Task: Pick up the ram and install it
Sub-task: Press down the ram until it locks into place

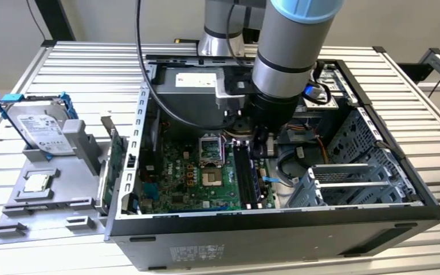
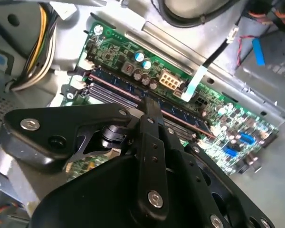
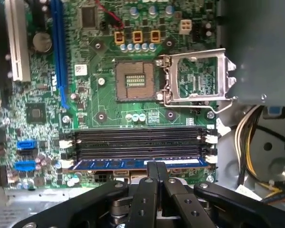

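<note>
The ram [image 3: 109,164], a long dark blue stick, lies in the black memory slot closest to the wrist, beside the empty slots [image 3: 137,137]. It runs as a dark strip [image 2: 178,113] across the motherboard in the second wrist view. My gripper [image 3: 156,166] is shut, its black fingertips meeting on the middle of the ram's top edge, with nothing between them. From the other wrist camera the closed tips [image 2: 149,105] touch the same strip. In the exterior view the arm reaches down into the open computer case, gripper [image 1: 256,144] low over the slots.
An open processor socket [image 3: 133,80] with its raised metal frame [image 3: 197,78] lies beyond the slots. Cable bundles [image 3: 247,142] run near the slot ends. A metal drive cage [image 1: 350,177] fills the case's right. Outside, a grey fixture holds a hard drive [image 1: 40,129] and a processor chip [image 1: 36,182].
</note>
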